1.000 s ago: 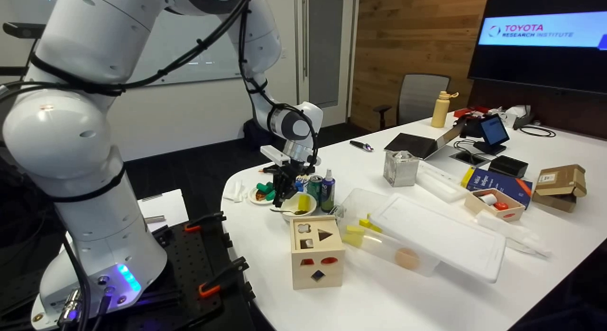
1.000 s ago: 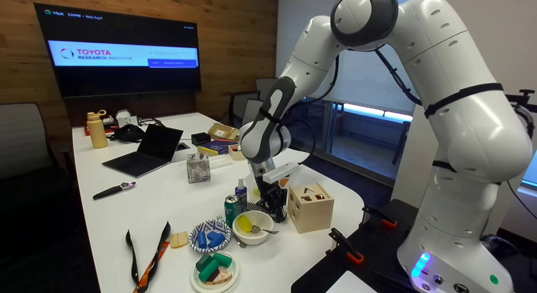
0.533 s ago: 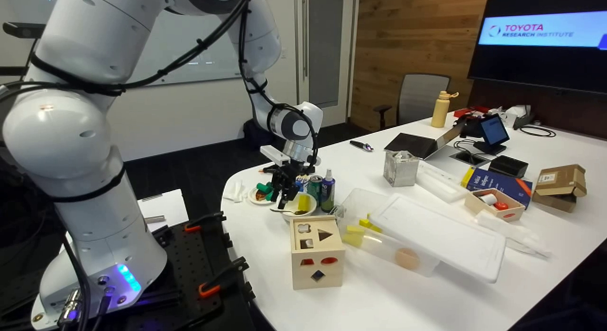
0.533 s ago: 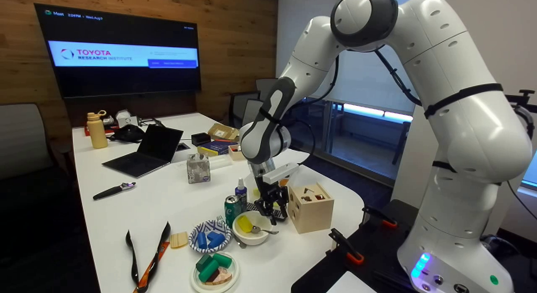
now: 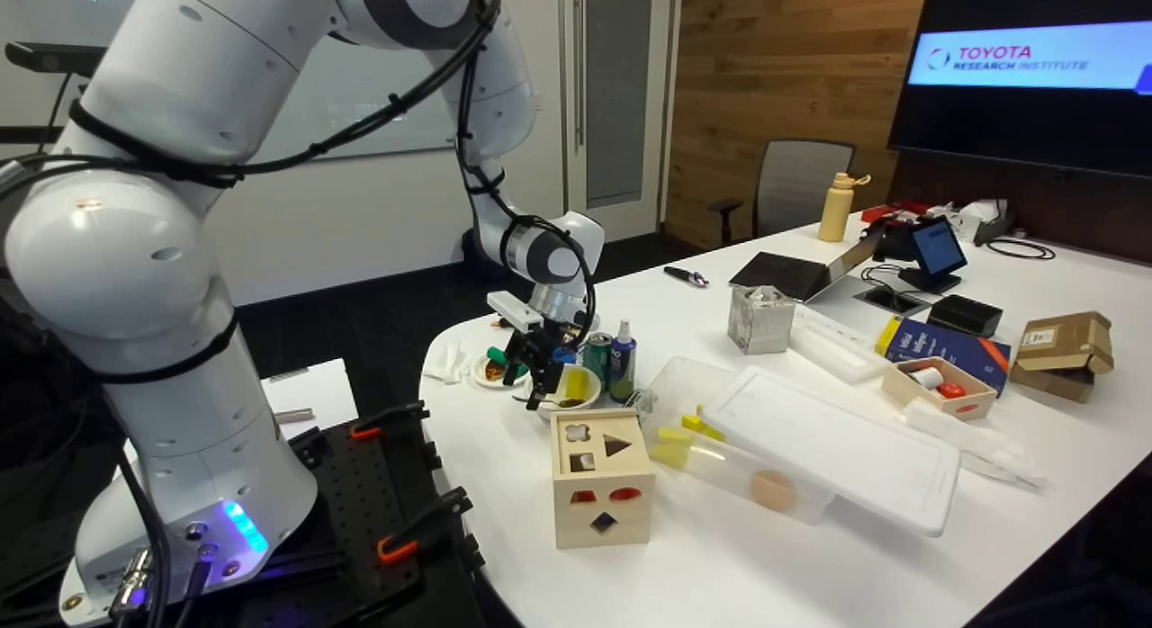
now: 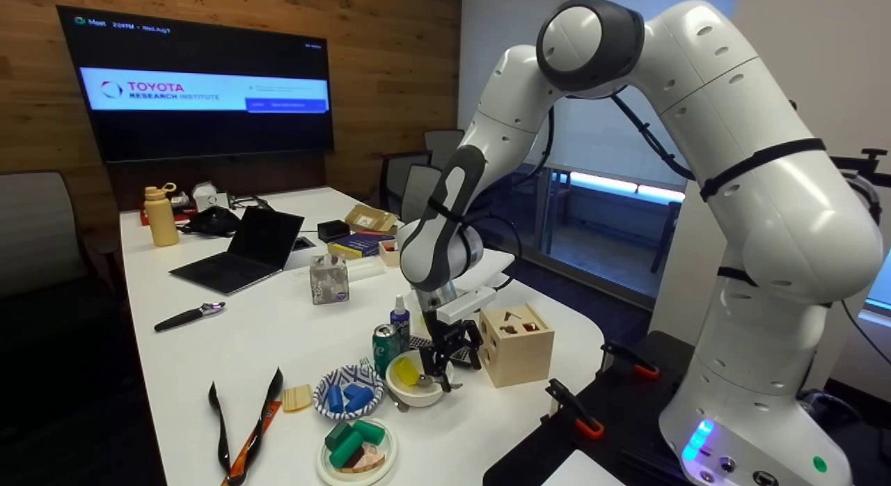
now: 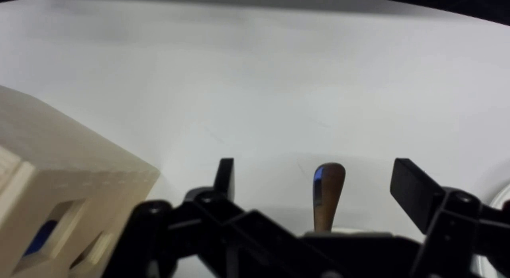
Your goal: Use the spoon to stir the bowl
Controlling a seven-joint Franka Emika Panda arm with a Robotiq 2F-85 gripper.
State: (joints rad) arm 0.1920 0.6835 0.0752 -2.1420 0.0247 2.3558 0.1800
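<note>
In the wrist view the gripper [image 7: 313, 182] stands spread wide, its black pads [image 7: 414, 192] well apart; the handle of the spoon [image 7: 328, 190] shows in the gap between them, touching neither, nearer the right-hand pad, with white tabletop [image 7: 259, 110] visible on both sides of it; its long axis runs almost straight up the frame, leaning slightly right toward the rounded end on top, and the shaft narrows downward until the gripper's body hides it; a wooden cube [image 7: 79, 150] fills the lower left.

In an exterior view the spoon's head lies in the pale bowl [image 6: 414, 401], just beside a yellow block [image 6: 404, 371]; the handle crosses the rim and points to the picture's right, on the side of the robot's base, its long axis close to level; one finger stands in front of the handle, and only the tip shows past it; a green can [image 6: 384, 347] stands just behind the bowl.

In an exterior view, with a spray bottle [image 5: 622, 367] near the bowl, the spoon points the opposite way across the picture, head right, handle end left; the gripper covers much of the shaft.
</note>
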